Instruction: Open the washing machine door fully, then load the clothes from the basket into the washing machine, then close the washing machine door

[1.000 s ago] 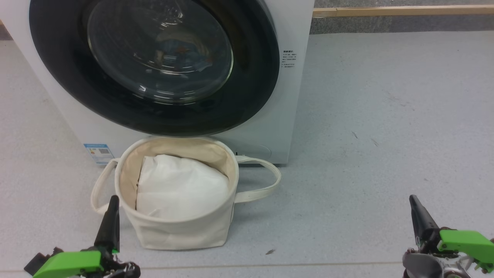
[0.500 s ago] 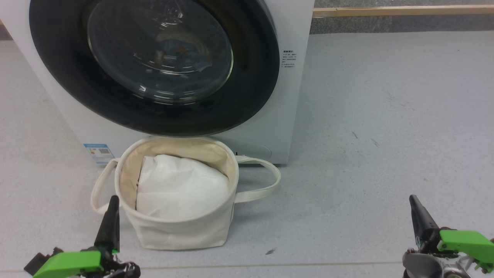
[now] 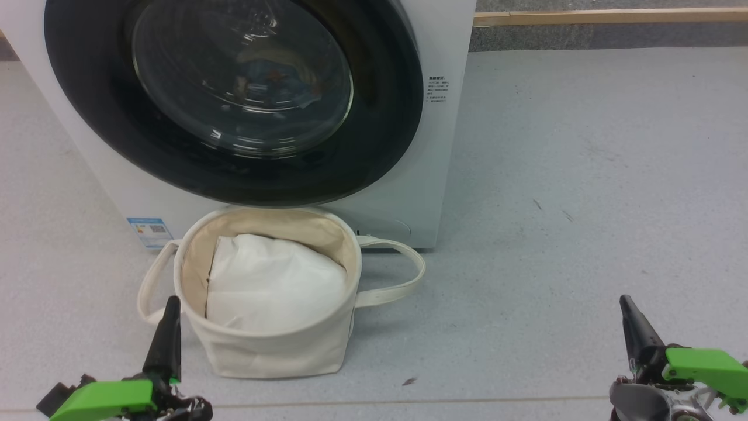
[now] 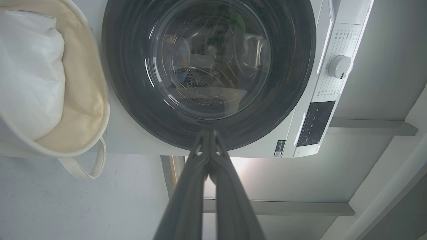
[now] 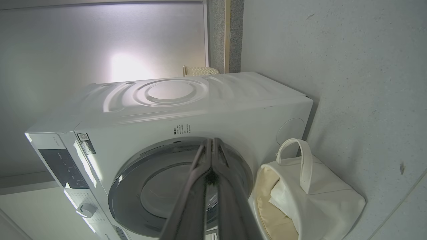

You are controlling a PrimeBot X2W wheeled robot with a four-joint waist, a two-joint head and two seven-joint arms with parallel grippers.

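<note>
Before closed washing machine door [image 3: 234, 99]: basket [image 3: 274, 351], white padding [image 3: 274, 286].

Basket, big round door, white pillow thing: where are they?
basket [image 3: 274, 354], head view, its front canvas wall.
washing machine door [image 3: 374, 146], head view, its black rim, right side.
white padding [image 3: 274, 286], head view, its middle, inside the basket.

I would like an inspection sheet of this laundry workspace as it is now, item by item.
Surface: grey floor, flat.
Job's things: washing machine door shut; basket upright before the washing machine, holding white padding; blue and orange patches seen through the door, perhaps the clothes.
Clutter: small dark scrap on the floor near the basket.
Pincers: left pincer and right pincer both shut, holding nothing.
Cables: nothing seen.
Surroundings: wooden strip at the floor's far edge.
</note>
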